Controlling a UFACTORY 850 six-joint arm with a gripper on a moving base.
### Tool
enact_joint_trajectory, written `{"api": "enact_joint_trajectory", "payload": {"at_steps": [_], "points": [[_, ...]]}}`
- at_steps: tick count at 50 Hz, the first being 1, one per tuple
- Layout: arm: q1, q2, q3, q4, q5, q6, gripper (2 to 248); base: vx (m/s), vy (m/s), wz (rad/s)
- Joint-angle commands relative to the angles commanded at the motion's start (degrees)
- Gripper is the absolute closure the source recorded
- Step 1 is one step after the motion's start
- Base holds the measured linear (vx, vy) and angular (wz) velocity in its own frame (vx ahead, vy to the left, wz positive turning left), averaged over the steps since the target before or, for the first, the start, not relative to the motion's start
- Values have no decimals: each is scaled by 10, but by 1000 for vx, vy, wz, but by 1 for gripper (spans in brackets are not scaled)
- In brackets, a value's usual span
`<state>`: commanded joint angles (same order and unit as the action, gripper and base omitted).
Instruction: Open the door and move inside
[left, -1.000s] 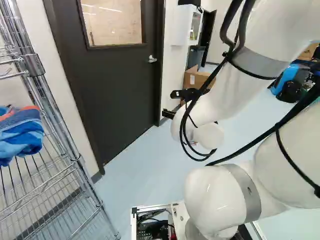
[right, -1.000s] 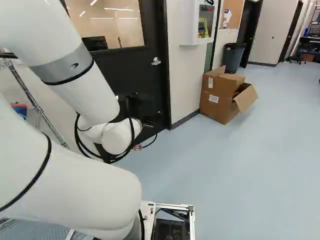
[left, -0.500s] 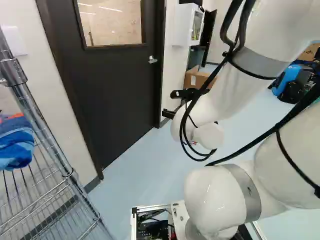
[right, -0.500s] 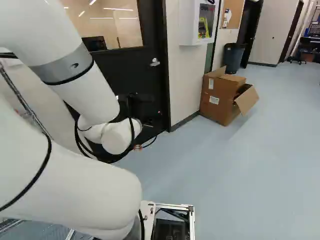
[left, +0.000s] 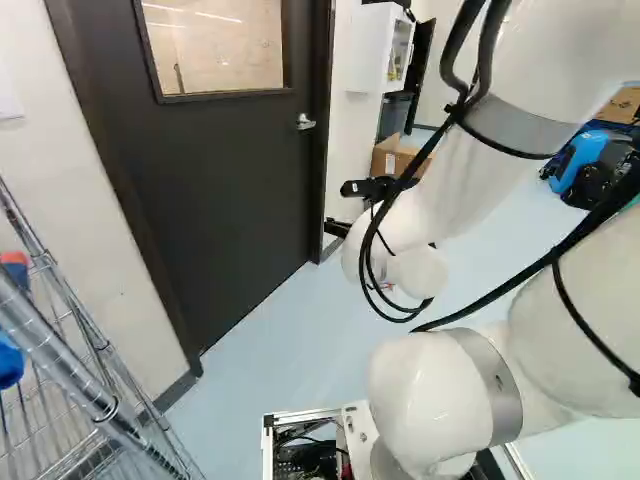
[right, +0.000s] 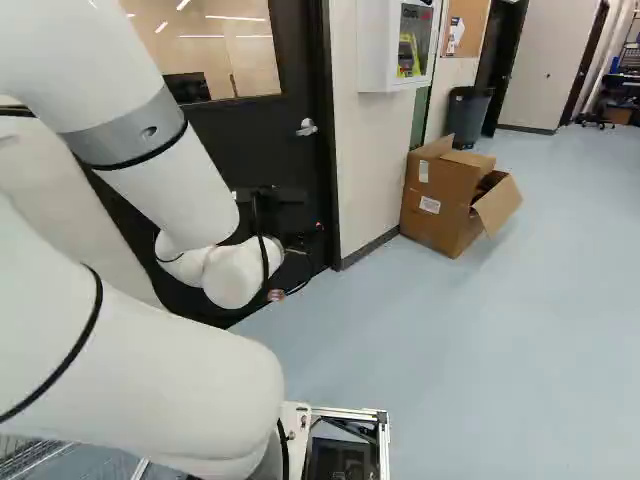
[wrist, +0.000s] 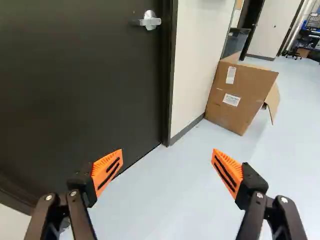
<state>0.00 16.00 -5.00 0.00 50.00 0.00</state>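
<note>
Ahead of the wide-open, empty jaws (left: 336, 208), the shut door (wrist: 75, 90) with its lever handle (wrist: 150, 21).

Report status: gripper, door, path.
Gripper open, holding nothing. Door shut, handle untouched, ahead of the gripper. Cardboard box on floor beyond the door frame, by the wall, not in front of the door.

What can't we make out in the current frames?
- Top of door: cut off by picture edge, all views.
- Blue item on wire rack: mostly cut off at left edge, left base view.
- Inside of cardboard box: mostly hidden by flaps, right base view.
</note>
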Motion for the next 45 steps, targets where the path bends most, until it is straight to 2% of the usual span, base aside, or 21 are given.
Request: {"api": "enact_joint_trajectory", "payload": {"at_steps": [15, 45], "points": [[0, 0, 0, 0, 0, 0, 3, 173, 4, 14], [0, 0, 0, 0, 0, 0, 3, 178, 31, 134]]}}
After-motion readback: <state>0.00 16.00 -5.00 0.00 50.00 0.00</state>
